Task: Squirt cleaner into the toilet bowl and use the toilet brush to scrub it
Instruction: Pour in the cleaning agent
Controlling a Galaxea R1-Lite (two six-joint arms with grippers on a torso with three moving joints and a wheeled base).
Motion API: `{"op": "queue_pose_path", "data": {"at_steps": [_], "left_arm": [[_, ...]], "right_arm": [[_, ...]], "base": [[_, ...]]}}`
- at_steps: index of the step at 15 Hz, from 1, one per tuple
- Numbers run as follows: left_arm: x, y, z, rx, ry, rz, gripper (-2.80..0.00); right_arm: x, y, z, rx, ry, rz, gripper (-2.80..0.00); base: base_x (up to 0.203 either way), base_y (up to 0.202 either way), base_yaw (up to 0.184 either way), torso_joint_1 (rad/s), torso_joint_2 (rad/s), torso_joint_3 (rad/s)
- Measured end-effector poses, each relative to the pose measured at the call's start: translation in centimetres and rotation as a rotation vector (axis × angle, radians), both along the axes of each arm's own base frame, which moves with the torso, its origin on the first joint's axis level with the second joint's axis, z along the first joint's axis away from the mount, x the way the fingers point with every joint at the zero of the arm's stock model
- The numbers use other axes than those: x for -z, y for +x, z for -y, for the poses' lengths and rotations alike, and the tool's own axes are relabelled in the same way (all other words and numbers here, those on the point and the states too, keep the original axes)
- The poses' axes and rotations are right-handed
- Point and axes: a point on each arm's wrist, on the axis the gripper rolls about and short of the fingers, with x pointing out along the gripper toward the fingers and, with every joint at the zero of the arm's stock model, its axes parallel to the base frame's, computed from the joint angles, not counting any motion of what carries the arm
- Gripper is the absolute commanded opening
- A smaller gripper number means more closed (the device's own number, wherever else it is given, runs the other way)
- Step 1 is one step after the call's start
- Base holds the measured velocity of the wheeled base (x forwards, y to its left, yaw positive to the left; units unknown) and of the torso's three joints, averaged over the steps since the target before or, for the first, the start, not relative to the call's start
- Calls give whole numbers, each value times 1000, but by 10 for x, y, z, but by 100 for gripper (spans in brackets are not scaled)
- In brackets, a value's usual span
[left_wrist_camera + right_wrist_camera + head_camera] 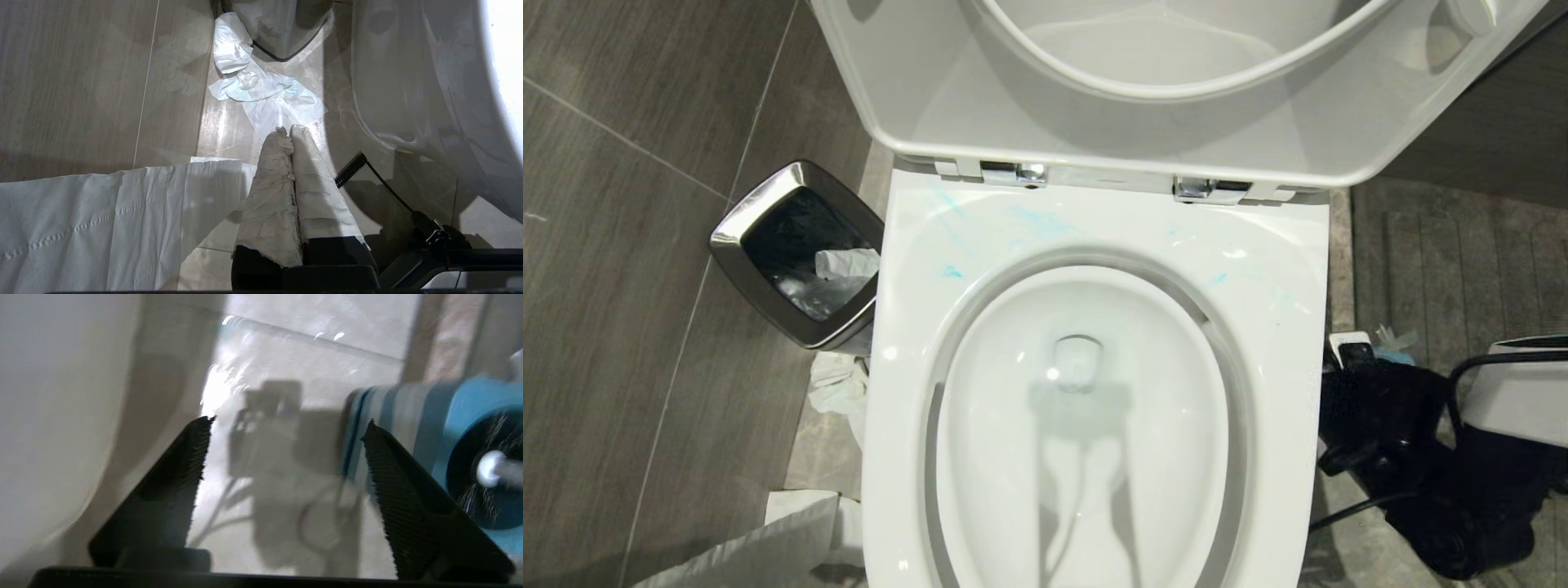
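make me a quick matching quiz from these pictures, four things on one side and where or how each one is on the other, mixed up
1. toilet bowl
2. waste bin
3. right tool
4. left tool

A. shut, wrapped in white, above the floor
B. blue-teal smears on its rim
C. open, empty, beside the blue brush holder
D. crumpled paper inside

Pairs: 1-B, 2-D, 3-C, 4-A

We note the toilet bowl (1086, 441) white, glossy, seat and lid raised, blue-teal smears on its rim. The toilet brush (496, 469) stands in its blue holder.
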Motion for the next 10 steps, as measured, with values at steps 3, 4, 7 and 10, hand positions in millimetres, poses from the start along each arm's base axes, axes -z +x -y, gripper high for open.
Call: {"op": "queue_pose_path", "data": {"at_steps": [3,4,7,10], "left_arm": [[0,0,0,0,1,0,-280],[0,0,0,0,0,0,-280],[0,0,0,0,-1,0,-280],[0,0,0,0,-1,0,-280]], "right_arm": [[-2,35,-4,49,8,94,0],[0,45,-6,61,9,113,0],[5,72,-12,69,20,173,0],[4,100,-18,70,38,258,0]], "base": [[0,0,0,0,0,0],[0,0,0,0,0,0],[0,0,0,0,0,0],[0,0,0,0,0,0]]}}
